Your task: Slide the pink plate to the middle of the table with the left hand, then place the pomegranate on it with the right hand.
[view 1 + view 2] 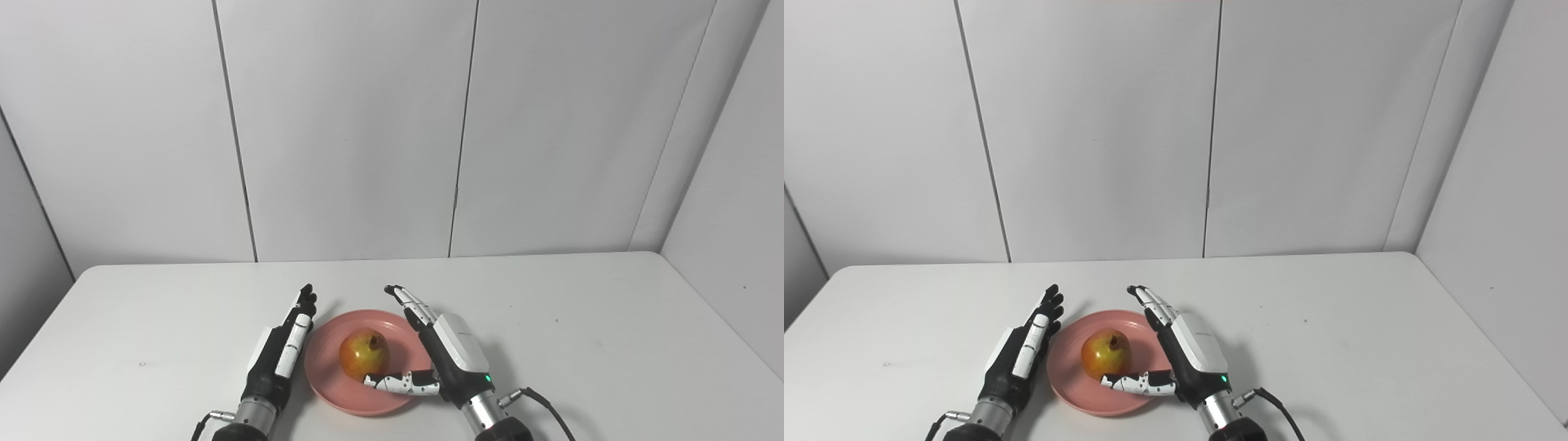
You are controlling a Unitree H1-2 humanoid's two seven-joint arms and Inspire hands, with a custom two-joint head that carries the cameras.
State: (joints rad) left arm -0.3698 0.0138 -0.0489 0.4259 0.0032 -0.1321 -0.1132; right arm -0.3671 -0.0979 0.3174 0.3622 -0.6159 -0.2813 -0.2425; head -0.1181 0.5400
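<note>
A pink plate (324, 373) lies on the white table near its front edge. A red and yellow pomegranate (364, 354) rests upright on the plate. My right hand (450, 350) stands open just right of the fruit, fingers stretched forward along the plate's right side and the thumb reaching under the fruit's near side, close to it. My left hand (280, 352) is open with straight fingers, lying along the plate's left rim (1053, 358) and holding nothing.
The white table (612, 343) stretches wide on both sides, with its right edge near a grey wall panel (729, 202). Grey panels close off the back. A black cable (551, 410) trails from my right wrist.
</note>
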